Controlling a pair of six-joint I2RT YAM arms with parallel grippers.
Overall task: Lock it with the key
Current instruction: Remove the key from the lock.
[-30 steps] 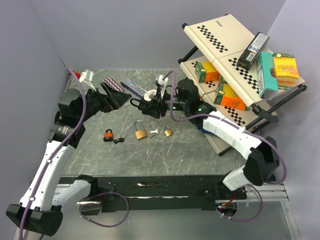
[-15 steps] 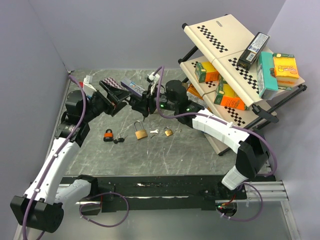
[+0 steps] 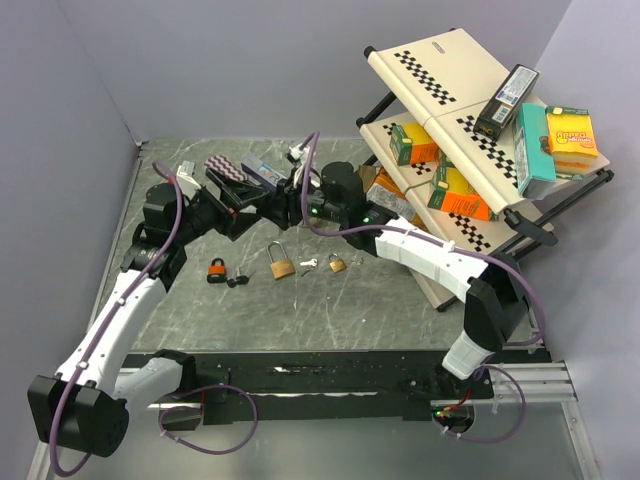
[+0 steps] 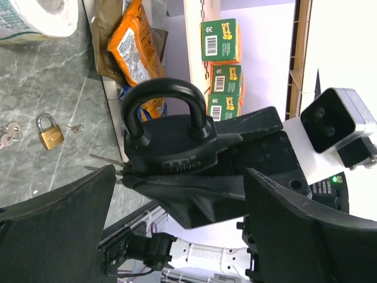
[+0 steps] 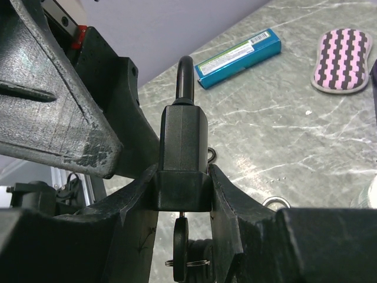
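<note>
Black padlock [image 4: 169,150] in right claw [image 5: 182,184]; orange padlock [image 3: 216,269]; two brass padlocks [image 3: 282,267].

From high at 6 o'clock we look down over the whole table [image 3: 330,310], facing 12 o'clock. Our left wrist view faces 3 o'clock, the right 9 o'clock; both sit close on 1 black padlock [image 4: 168,141].

The held padlock [image 4: 171,147] sits within the right gripper [image 5: 184,177], flanked by the left gripper [image 4: 179,172] — below, on the table [image 3: 330,310], lie a left lock [image 3: 216,269], middle lock [image 3: 281,263] and right lock [image 3: 337,263]; rack [image 3: 440,60] at right.
</note>
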